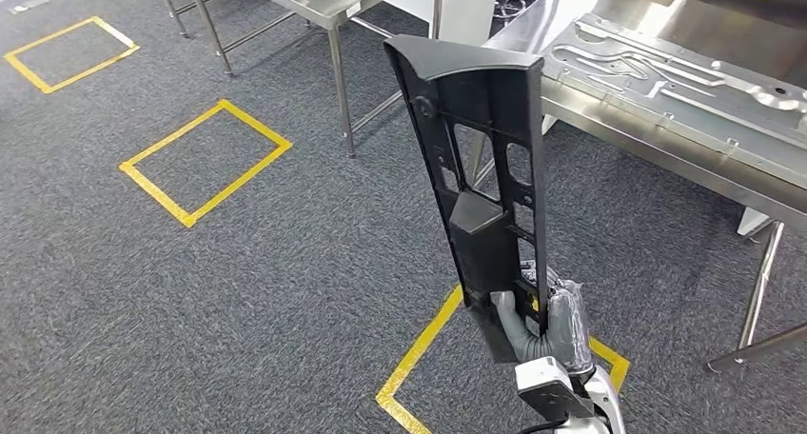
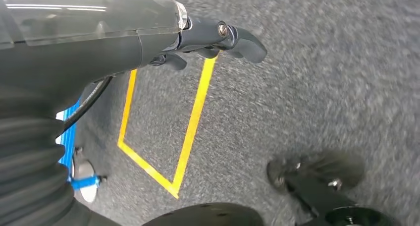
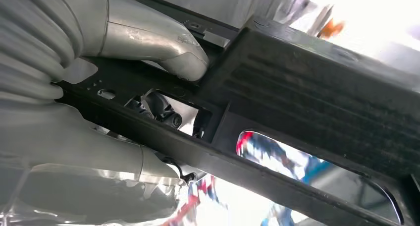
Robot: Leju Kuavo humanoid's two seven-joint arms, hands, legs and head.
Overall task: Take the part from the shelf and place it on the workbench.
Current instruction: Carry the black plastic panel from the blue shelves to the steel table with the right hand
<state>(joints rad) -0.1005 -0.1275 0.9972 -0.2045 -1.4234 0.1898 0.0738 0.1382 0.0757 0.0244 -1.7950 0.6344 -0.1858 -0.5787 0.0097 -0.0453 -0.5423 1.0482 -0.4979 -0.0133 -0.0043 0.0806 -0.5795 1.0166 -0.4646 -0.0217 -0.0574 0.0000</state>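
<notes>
My right hand [image 1: 552,325] sits closest to me, low in the head view, its thumb and fingers clamped around the bottom end of the part [image 1: 485,177]. In the right wrist view the thumb [image 3: 163,47] presses on one face of the black frame while darker fingers [image 3: 158,109] come through a cut-out from the other side, so the grip is a firm pinch across the rail.

The part is a long, flat black plastic panel with ribs, several openings and a flanged cap at the far end. I judge it stiff and fairly light, but top-heavy in this hold, since nearly all its length stands above my hand; it could swing or twist if I move sharply. The ribbed rails beside the openings look like the safest places to hold; the thin webs between cut-outs seem more likely to flex or crack.

Its long axis runs nearly upright, leaning slightly away from me, flanged end up and pointing toward the workbench [image 1: 666,120]. The part is in the air, just short of the workbench's near edge, not touching it. A grey stamped metal plate [image 1: 685,72] lies on the workbench beyond the part's upper end.

My left hand [image 2: 218,40] hangs over the carpet, well away from the workbench, fingers loosely curled, holding nothing.
</notes>
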